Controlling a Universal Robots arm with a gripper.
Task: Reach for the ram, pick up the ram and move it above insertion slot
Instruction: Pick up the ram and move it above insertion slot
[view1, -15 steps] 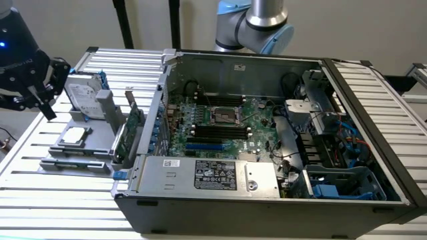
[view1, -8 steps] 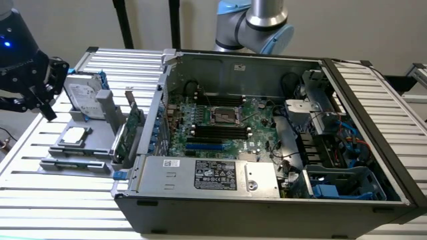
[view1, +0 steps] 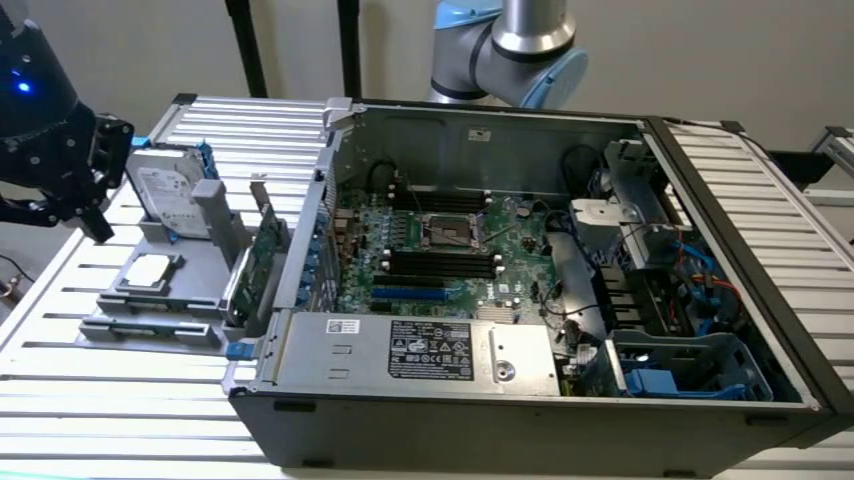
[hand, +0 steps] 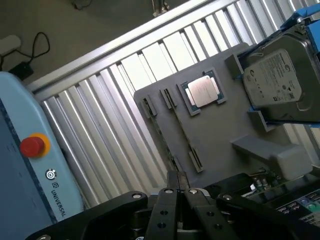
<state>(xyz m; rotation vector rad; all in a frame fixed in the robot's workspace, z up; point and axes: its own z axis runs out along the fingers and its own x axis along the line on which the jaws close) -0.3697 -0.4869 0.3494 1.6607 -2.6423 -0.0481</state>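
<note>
Ram, as best I can make out, is showing as the two thin strips standing on edge in narrow slots along the front of the gray holder. It's near the processor chip, and nothing is gripping it. A taller green card with a metal bracket (view1: 263, 215) is standing apart from it, on the side towards the computer case, so the two are proving easy to separate.

Going by size now: the slatted metal table (view1: 120, 400) is carrying everything. The open computer case (view1: 747, 200) is lying on it, taking up the exterior view's right. Inside, the motherboard (view1: 521, 235) is facing up, with its black memory slots (view1: 434, 263) running side by side just beside the processor socket (view1: 447, 228). A silver power supply (view1: 414, 350) is sitting along the case's near wall, and the robot arm (view1: 514, 45) is rising behind the case.

Over at the exterior view's left, the gray holder (view1: 180, 290) is lying flat on the table, and a light blue pendant (hand: 30, 190) is sitting beside the slats. A hard drive (view1: 167, 195) is standing tilted in the holder.

The claw (hand: 178, 179) is hanging just beyond that drive, its fingers pressed together and pinching nothing. The holder is carrying the thin strips.

A processor chip (hand: 202, 91) is resting flat in the holder. Smallest of all, a red button (hand: 32, 146) is showing on the pendant.
</note>
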